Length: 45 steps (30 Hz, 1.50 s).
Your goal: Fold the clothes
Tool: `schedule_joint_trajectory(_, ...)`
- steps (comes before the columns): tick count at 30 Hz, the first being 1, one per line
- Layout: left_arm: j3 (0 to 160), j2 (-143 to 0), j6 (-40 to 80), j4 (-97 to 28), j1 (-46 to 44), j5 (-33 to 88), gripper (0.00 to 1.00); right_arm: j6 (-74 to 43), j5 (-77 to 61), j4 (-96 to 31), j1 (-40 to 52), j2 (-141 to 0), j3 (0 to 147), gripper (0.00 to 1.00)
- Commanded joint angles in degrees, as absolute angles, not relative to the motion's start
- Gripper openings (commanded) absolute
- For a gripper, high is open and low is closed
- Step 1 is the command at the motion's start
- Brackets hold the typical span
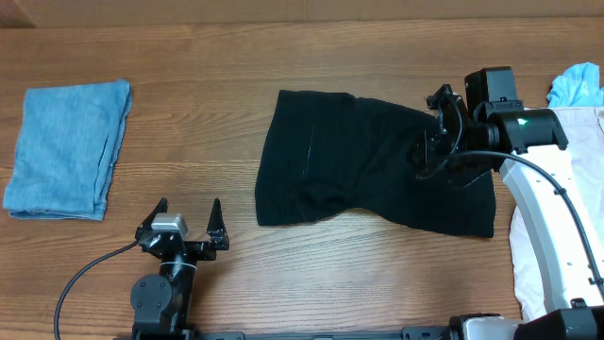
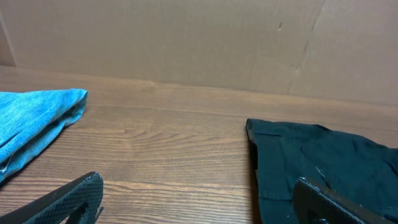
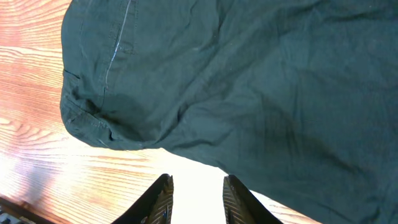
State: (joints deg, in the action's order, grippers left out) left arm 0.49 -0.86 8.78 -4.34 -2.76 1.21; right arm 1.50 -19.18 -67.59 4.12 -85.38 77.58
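Jaws apart on right gripper (image 3: 198, 186), high over black shorts (image 1: 349, 170) (left gripper (image 1: 189, 206) also open, well clear of them)

You have a large plain black shorts-like garment (image 1: 349, 161) spread at the middle of the brown wooden table (image 1: 283, 57). Your right gripper (image 1: 427, 151) sits over its right part, high above the cloth. Your left gripper (image 1: 189, 206) waits near the front edge, fingers spread, clear of it. A folded faded-blue cloth (image 1: 66, 149) lies far left, with a light-blue garment (image 1: 578, 85) and a pale beige one (image 1: 590, 132) at the right edge.
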Motion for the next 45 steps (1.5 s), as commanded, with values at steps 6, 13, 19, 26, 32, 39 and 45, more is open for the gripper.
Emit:
schedule_joint_trajectory(6,0.27,-0.34,7.7,-4.4,-2.68,0.89,1.0,1.52,-18.85,-67.2,3.99,-84.55,78.06,0.34)
schedule_joint_trajectory(13,0.27,-0.34,7.7,-4.4,-2.68,0.86,1.0,1.52,-18.87,-66.57,3.99,-84.55,78.06,0.38)
schedule_joint_trajectory(19,0.27,-0.34,7.7,-4.4,-2.68,0.86,1.0,1.52,-18.87,-66.78,3.99,-84.55,78.06,0.39)
schedule_joint_trajectory(26,0.27,-0.34,7.7,-4.4,-2.68,0.86,1.0,1.52,-18.87,-66.76,3.99,-84.55,78.06,0.4)
schedule_joint_trajectory(32,0.27,-0.34,7.7,-4.4,-2.68,0.89,1.0,1.52,-18.85,-66.98,3.99,-84.55,78.06,0.41)
schedule_joint_trajectory(39,0.27,-0.34,7.7,-4.4,-2.68,0.86,1.0,1.52,-18.85,-67.02,3.99,-84.55,78.06,0.45)
schedule_joint_trajectory(45,0.27,-0.34,7.7,-4.4,-2.68,0.86,1.0,1.52,-18.87,-66.13,3.99,-84.55,78.06,0.48)
